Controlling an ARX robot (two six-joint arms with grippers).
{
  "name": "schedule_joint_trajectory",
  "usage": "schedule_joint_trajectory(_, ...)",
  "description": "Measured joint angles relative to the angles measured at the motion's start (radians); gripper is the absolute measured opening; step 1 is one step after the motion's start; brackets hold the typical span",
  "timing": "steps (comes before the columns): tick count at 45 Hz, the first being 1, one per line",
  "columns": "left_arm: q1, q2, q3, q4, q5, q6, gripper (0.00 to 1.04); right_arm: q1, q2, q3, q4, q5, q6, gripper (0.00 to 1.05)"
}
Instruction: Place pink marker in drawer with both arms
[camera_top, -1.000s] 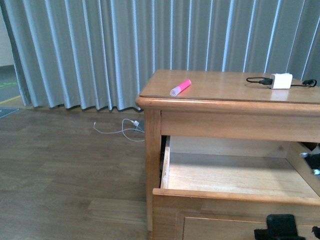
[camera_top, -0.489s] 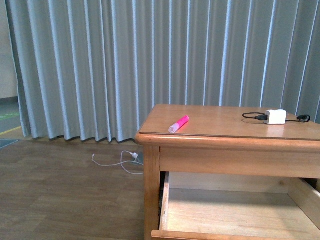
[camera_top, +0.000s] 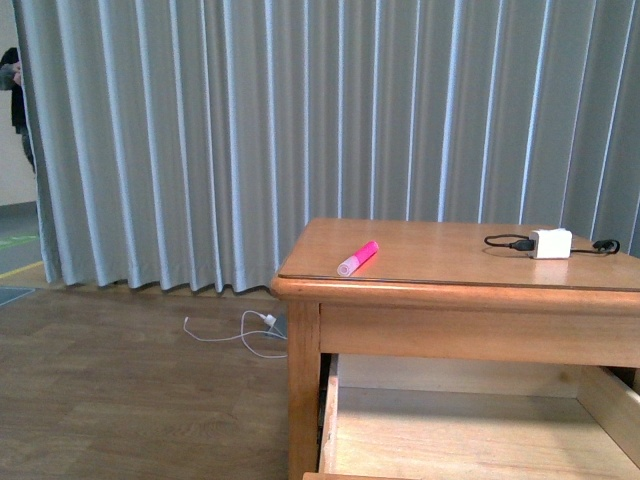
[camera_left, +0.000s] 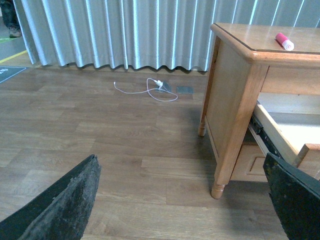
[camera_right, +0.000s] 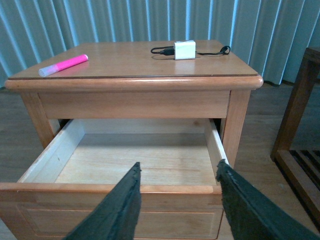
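Note:
The pink marker lies on the wooden cabinet's top near its left front corner, pale cap toward the front; it also shows in the left wrist view and the right wrist view. The top drawer stands pulled out, its pale interior empty. My right gripper is open, empty, just in front of the drawer's front panel. My left gripper is open wide and empty, low over the floor to the left of the cabinet. Neither arm shows in the front view.
A white charger block with black cable sits on the cabinet top at the right. A white cable lies on the wooden floor by the grey curtain. A wooden shelf frame stands right of the cabinet. A person shows at the curtain's far-left edge.
The front view has tilted upward: the cabinet sits lower in frame, the drawer front and dark gripper parts at the bottom have left view. The marker and charger have not moved.

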Motion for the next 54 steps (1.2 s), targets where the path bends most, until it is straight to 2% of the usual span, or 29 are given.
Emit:
schedule_joint_trajectory(5, 0.0, 0.0, 0.0, 0.0, 0.0, 0.0, 0.99, -0.027, -0.039, -0.018, -0.027, -0.032, -0.009, 0.28)
schedule_joint_trajectory(8, 0.0, 0.0, 0.0, 0.0, 0.0, 0.0, 0.99, -0.088, -0.066, -0.029, -0.047, -0.112, -0.012, 0.17)
schedule_joint_trajectory(12, 0.0, 0.0, 0.0, 0.0, 0.0, 0.0, 0.99, -0.134, -0.102, -0.037, -0.068, -0.126, -0.016, 0.03)
schedule_joint_trajectory(27, 0.0, 0.0, 0.0, 0.0, 0.0, 0.0, 0.99, -0.138, -0.113, -0.038, -0.072, -0.13, -0.017, 0.54)
schedule_joint_trajectory(35, 0.0, 0.0, 0.0, 0.0, 0.0, 0.0, 0.99, -0.138, -0.113, -0.038, -0.072, -0.13, -0.017, 0.97)
schedule_joint_trajectory(38, -0.004, 0.002, 0.0, -0.004, -0.014, -0.009, 0.99, -0.138, -0.113, -0.038, -0.072, -0.13, -0.017, 0.96)
schedule_joint_trajectory(41, -0.079, 0.069, 0.004, -0.014, -0.184, -0.099, 0.99, -0.138, -0.113, -0.039, -0.072, -0.13, -0.017, 0.96)
schedule_joint_trajectory(43, -0.132, 0.143, 0.012, 0.032, -0.231, -0.128, 0.99, -0.138, -0.113, -0.039, -0.072, -0.13, -0.017, 0.96)
schedule_joint_trajectory(47, -0.204, 0.335, 0.087, 0.142, -0.232, -0.146, 0.99, -0.138, -0.113, -0.039, -0.072, -0.131, -0.017, 0.96)
schedule_joint_trajectory(54, -0.234, 0.65, 0.23, 0.269, -0.19, -0.096, 0.99, -0.139, -0.113, -0.039, -0.072, -0.131, -0.017, 0.96)
